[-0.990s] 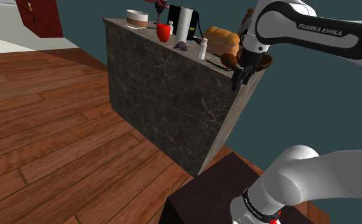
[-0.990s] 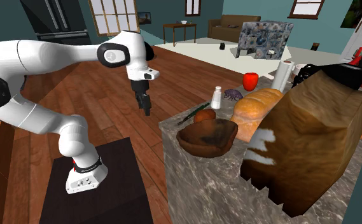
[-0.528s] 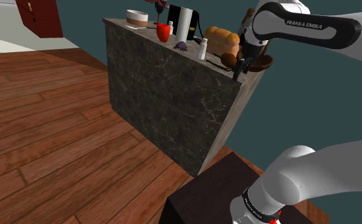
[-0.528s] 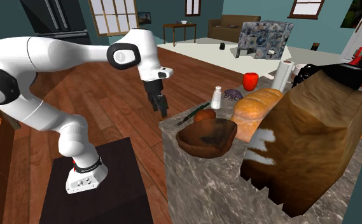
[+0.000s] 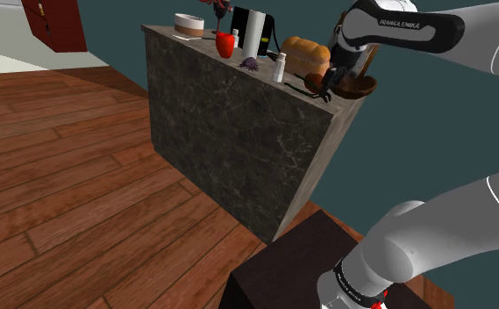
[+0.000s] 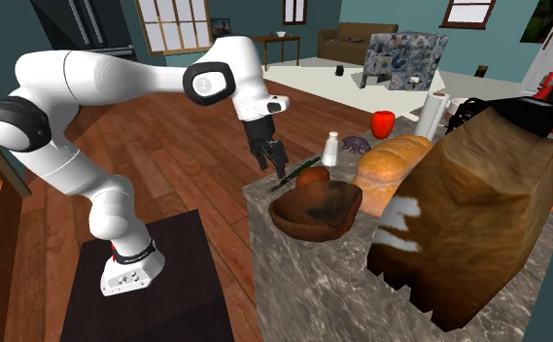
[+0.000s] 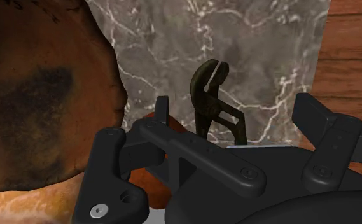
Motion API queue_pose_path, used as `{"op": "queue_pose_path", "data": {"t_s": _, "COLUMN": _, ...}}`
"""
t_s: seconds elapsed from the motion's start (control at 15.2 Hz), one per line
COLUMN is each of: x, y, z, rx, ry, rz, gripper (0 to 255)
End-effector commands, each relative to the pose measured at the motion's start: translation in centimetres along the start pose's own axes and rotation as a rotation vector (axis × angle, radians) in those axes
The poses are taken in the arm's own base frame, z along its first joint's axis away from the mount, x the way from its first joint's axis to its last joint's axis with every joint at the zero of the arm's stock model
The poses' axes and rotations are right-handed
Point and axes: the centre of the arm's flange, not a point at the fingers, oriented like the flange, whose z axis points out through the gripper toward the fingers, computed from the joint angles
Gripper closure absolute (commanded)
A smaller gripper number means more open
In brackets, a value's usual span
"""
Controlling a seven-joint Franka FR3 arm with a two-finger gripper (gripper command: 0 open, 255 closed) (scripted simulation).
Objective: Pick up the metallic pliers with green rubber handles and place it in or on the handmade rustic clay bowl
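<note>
The pliers (image 6: pixel 295 174), dark with greenish handles, lie on the marble counter (image 6: pixel 308 282) near its end edge. In the wrist view the pliers (image 7: pixel 211 95) lie on the marble beyond the fingers, untouched. A brown clay bowl (image 6: pixel 315 209) stands close beside them; it also shows as bowl (image 5: pixel 358 85) and bowl (image 7: pixel 39 95). My gripper (image 6: pixel 272 161) hangs just above the pliers' outer end at the counter's corner. The gripper (image 5: pixel 326 89) stands in front of the bowl. Seen from the wrist, the gripper (image 7: pixel 236 108) is open and holds nothing.
A small orange-brown round thing (image 6: pixel 313 177) sits between pliers and bowl. Farther along the counter stand a bread loaf (image 6: pixel 391 160), a white bottle (image 6: pixel 331 149), a red thing (image 6: pixel 383 123) and a paper roll (image 6: pixel 430 115). A big brown block (image 6: pixel 478 214) fills the near side. The stand (image 6: pixel 153 291) is below.
The arm has swung from beside the counter's end toward it. The gripper moved sideways and now hangs over the pliers at the corner. Nothing on the counter moved.
</note>
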Motion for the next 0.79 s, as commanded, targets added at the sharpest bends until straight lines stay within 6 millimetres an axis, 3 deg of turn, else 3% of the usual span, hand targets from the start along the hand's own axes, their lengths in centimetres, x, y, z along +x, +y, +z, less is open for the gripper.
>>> {"op": "queue_pose_path", "data": {"t_s": 0.0, "x": 0.3, "y": 0.4, "z": 0.9, "rx": -0.005, "ry": 0.005, "rz": -0.002, "gripper": 0}}
{"op": "queue_pose_path", "data": {"t_s": 0.4, "x": 0.3, "y": 0.4, "z": 3.9, "rx": -0.005, "ry": 0.005, "rz": -0.002, "gripper": 0}}
{"op": "queue_pose_path", "data": {"t_s": 0.73, "x": 0.3, "y": 0.4, "z": 3.9, "rx": -0.005, "ry": 0.005, "rz": -0.002, "gripper": 0}}
